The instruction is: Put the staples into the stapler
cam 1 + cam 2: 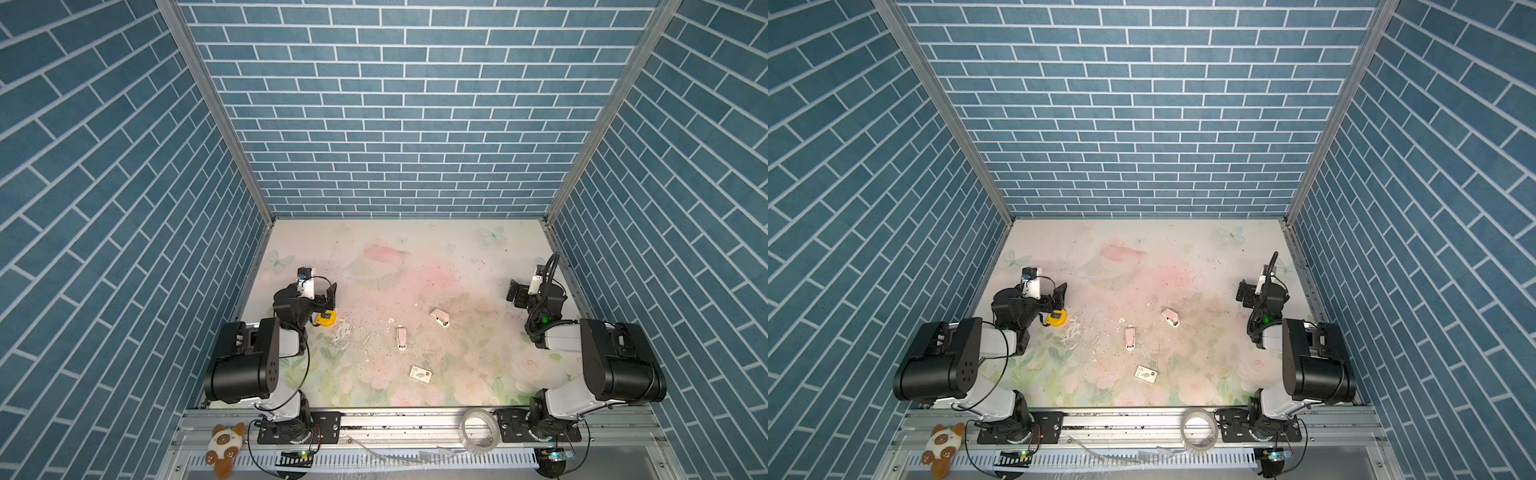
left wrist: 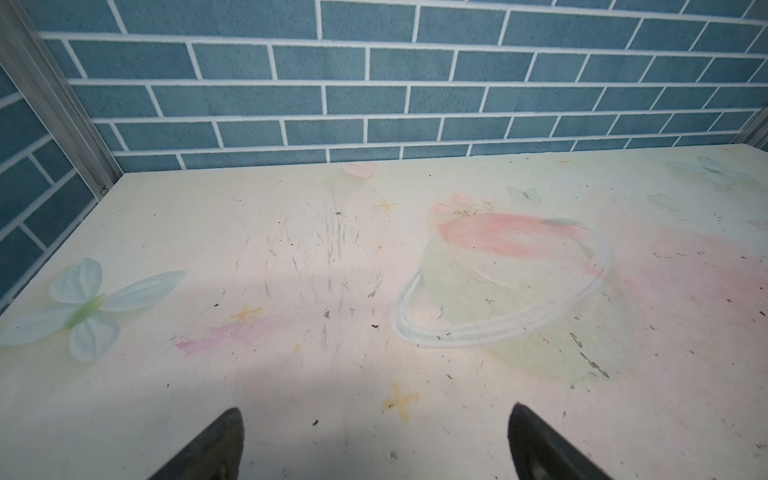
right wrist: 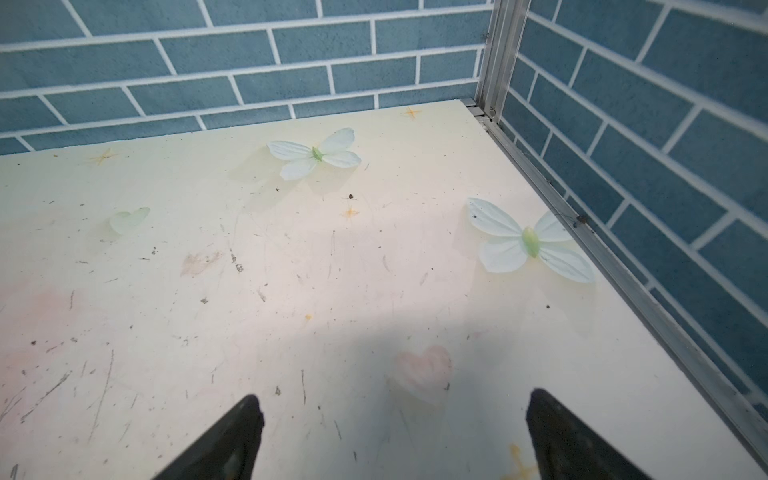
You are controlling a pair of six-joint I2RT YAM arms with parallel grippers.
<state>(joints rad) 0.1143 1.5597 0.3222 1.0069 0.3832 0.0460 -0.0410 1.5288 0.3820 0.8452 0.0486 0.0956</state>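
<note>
Both the left gripper [image 2: 376,409] and right gripper [image 3: 395,395] stood spread and empty, well apart from the staples carton [image 1: 420,374]. Near that carton lay a pink stapler [image 1: 400,337]. Pinning the carton squarely before sliding it open looked wisest.

You are viewing the floral table [image 1: 457,257], which is carrying one pink stapler [image 1: 401,337], a second stapler [image 1: 440,318], the staples carton [image 1: 420,374] and a tape measure [image 1: 325,318].

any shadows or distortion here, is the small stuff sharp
Both top views: wide-angle, walls splay outward; carton print too small to read. Left wrist: shadow over the near mat by the fingers, sharp. Right wrist: same shadow, butterfly crisp.
</note>
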